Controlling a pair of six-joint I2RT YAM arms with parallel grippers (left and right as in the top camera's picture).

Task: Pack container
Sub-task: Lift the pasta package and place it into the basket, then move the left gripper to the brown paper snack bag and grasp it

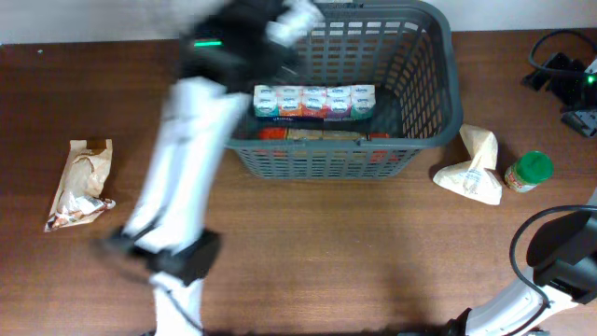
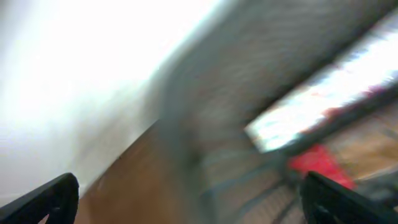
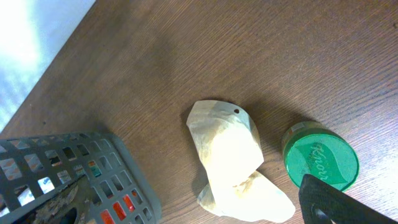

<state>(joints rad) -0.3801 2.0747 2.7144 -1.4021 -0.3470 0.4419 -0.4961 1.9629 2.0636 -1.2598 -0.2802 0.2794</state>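
Note:
The dark grey slotted container [image 1: 434, 103] stands at the back middle of the table. It holds a pack of tissue packets [image 1: 314, 101] and red-labelled items [image 1: 317, 135] along its front wall. My left arm [image 1: 187, 159] is motion-blurred and reaches up to the container's left rear corner. In the left wrist view the left gripper [image 2: 199, 208] is open and empty beside the blurred container wall [image 2: 205, 137]. My right gripper [image 3: 205, 211] is open and empty above a cream paper bag [image 3: 230, 155], which lies next to a green-lidded jar [image 3: 320, 162].
A brown paper bag [image 1: 82, 182] lies at the far left. The cream bag [image 1: 471, 163] and the green-lidded jar [image 1: 529, 171] lie right of the container. My right arm [image 1: 555, 266] is at the bottom right. Cables and my right gripper are at the back right.

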